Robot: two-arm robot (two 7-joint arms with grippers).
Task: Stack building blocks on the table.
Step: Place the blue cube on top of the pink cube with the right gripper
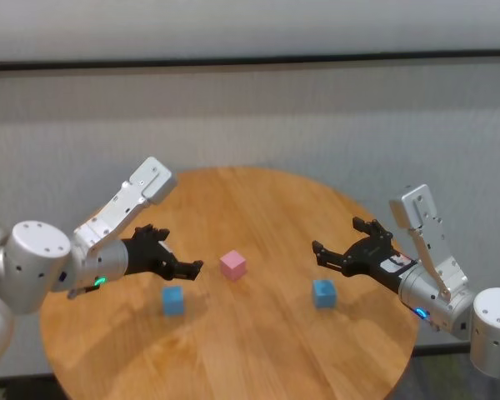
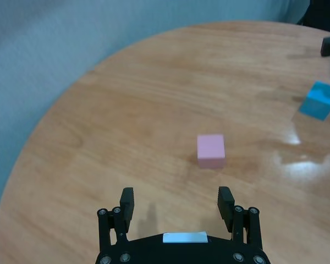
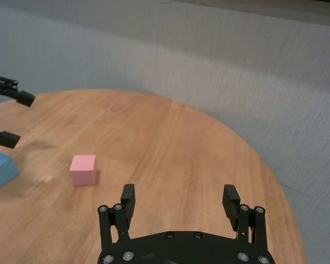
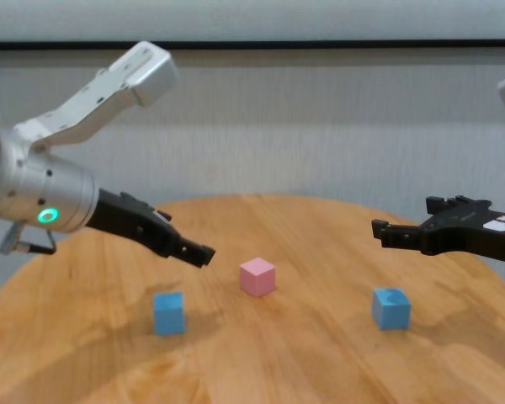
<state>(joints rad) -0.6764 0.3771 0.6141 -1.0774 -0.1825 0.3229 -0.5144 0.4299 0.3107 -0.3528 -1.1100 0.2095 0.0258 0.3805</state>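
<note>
On the round wooden table (image 1: 258, 200) lie three building blocks, all apart. The pale pink one (image 1: 232, 265) sits in the middle, with one light blue block (image 1: 173, 300) to its near left and another (image 1: 323, 293) to its right. My left gripper (image 1: 183, 257) hovers open just left of the pink block (image 2: 210, 150), above and behind the left blue block (image 4: 168, 311). Open as well, my right gripper (image 1: 333, 242) hangs above and behind the right blue block (image 4: 391, 308). Neither gripper holds anything.
A grey wall (image 1: 258, 125) rises behind the table. The table's curved rim (image 3: 275, 176) runs close to the right arm. Bare wood (image 1: 250, 358) spreads from the blocks to the near edge.
</note>
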